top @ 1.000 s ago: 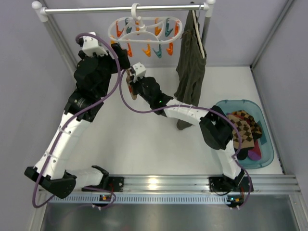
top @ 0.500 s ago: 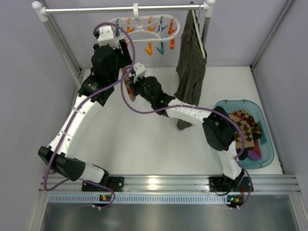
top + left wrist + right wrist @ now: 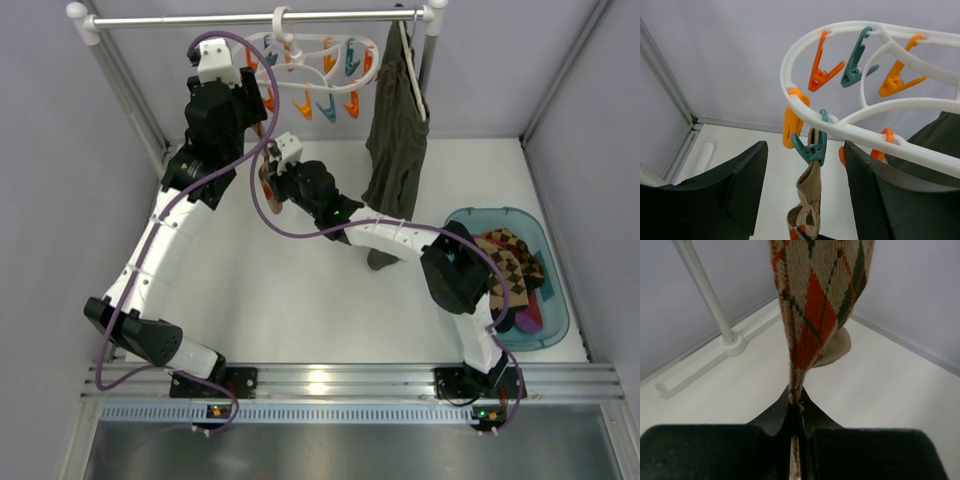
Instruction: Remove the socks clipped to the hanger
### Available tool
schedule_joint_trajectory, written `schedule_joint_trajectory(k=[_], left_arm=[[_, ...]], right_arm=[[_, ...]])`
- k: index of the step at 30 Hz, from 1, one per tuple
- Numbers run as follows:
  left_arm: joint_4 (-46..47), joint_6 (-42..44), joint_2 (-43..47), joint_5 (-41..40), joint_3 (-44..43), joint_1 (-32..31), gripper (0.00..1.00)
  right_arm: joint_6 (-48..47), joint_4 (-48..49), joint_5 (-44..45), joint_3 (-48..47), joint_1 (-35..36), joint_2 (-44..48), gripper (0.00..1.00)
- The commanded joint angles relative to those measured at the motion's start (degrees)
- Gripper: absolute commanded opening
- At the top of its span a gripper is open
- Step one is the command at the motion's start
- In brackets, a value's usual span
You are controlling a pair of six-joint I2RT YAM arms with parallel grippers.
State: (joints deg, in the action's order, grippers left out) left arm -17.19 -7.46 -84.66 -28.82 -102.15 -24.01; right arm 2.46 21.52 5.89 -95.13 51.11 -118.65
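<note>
at the near right a teal tub (image 3: 470, 214) holds a heap of removed socks (image 3: 510, 265), brown checked, dark and striped ones, so most of the job looks done. further in, the right gripper (image 3: 796, 407) is clenched on the lower part of the argyle sock (image 3: 815, 295), the cloth pinched flat between its closed jaws and hanging straight above them. beyond and above it, the left gripper (image 3: 804, 146) is released: its fingers (image 3: 747, 180) stand apart on either side of the teal clip (image 3: 812, 150) that bites the sock's top edge, with no contact visible. that clip hangs from the near rim of the white hanger (image 3: 875, 137), and the other clips in view are empty, so this appears to be the last sock to free; what is left is pressing the clip open and carrying the sock to the tub. an orange clip (image 3: 791, 122) hangs just beside the teal one and could be caught by the left finger. to the right of the hanger a long olive garment (image 3: 395, 140) hangs from the same rail (image 3: 200, 20), near the right arm's way back to the tub.
</note>
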Motion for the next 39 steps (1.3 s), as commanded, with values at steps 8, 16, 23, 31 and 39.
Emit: schedule_joint_trajectory(k=[8,16,23,31,39], left_arm=[[1.28,0.52,-2.87,1.4,-3.14,1.68,0.66],[1.28,0.08,-5.51,2.63,-5.16,2.65,0.47],[1.28,0.43,-6.3,2.45,-6.31,2.65,0.17],[1.37,-0.27,-6.39,2.54,-5.96,2.65,0.0],[1.2,-0.53,-5.25,2.36,-5.26,2.74,0.0]], right_arm=[[-1.14,1.77,-1.41,1.26,1.53,5.27,0.0],[-1.23,3.44,-4.57,3.72,1.97,7.03,0.0],[-1.23,4.58,-4.66,5.65,2.15,7.64,0.0],[-1.14,8.19,-4.49,12.24,2.24,11.07,0.0],[-1.76,8.63,-3.69,15.77,2.24,12.13,0.0]])
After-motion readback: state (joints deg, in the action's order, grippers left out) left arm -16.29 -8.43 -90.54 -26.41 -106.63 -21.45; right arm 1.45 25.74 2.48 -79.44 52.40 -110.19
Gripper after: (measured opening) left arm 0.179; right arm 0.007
